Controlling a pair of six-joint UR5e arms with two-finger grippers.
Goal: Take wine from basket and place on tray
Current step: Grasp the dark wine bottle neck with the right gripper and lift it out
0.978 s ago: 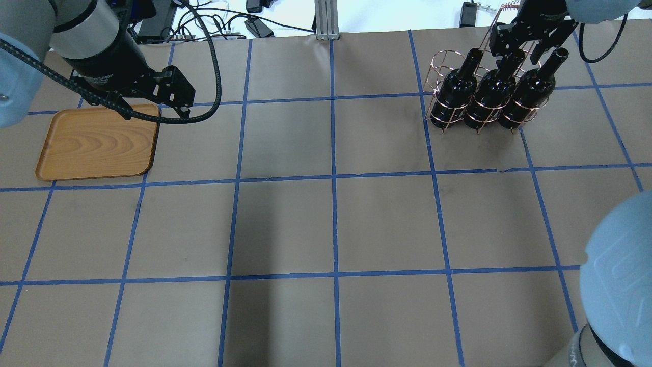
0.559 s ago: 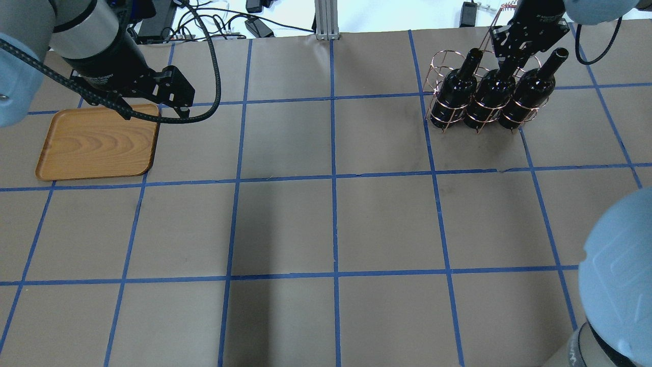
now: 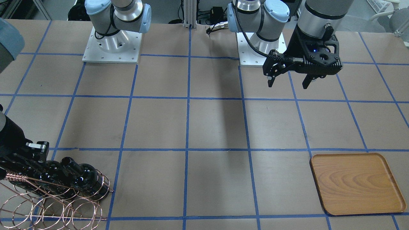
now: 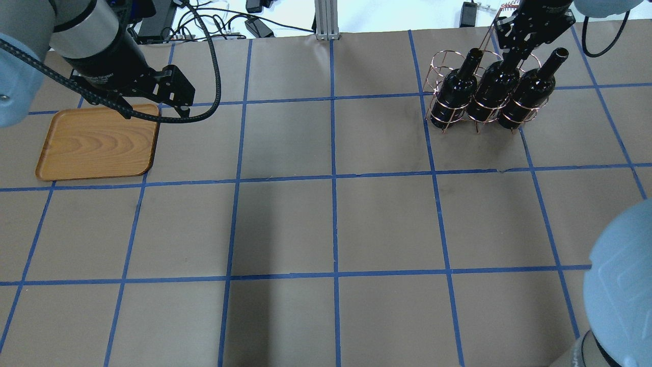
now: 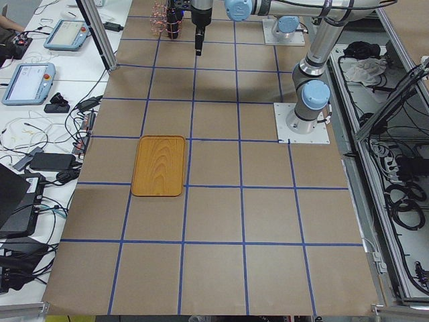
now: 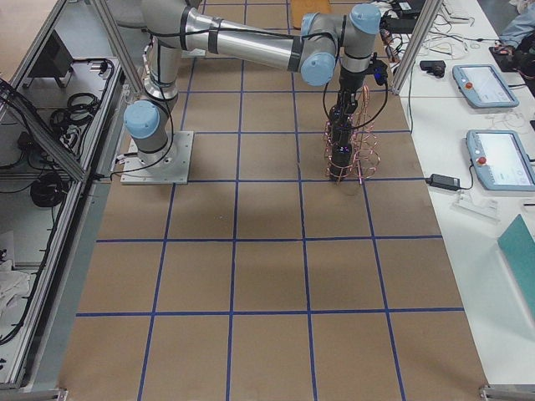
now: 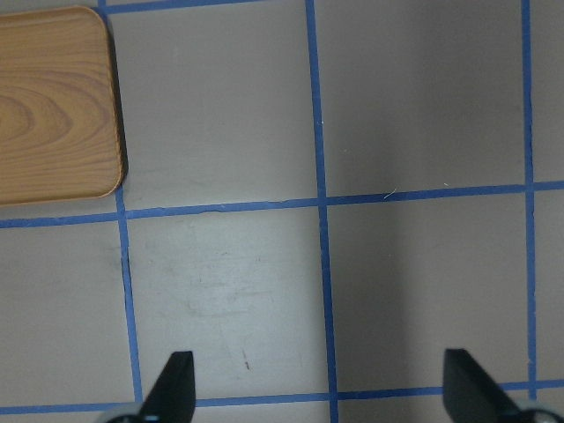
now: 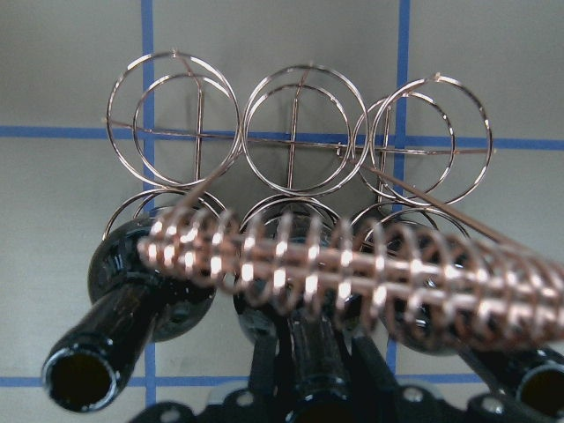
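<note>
Your right tool (image 4: pixel 512 51) looks closed on the neck of the middle wine bottle (image 4: pixel 490 94), ready to draw it from the basket (image 8: pixel 352 269) at the tabletop's far right corner. Your left tool (image 3: pixel 287 85) hangs open, empty, beside the tray (image 4: pixel 97 142) at the left edge.

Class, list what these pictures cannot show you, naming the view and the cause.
- Right gripper hold on the middle glossy black glass bottle: overhead, black on black; right wrist, twisted copper handle covers it.
- Copper wire-loop basket: front-facing, cut by the bottom-left edge; exterior left, too small.
- Orange-brown wooden tray: left wrist, cut by the frame edge.
</note>
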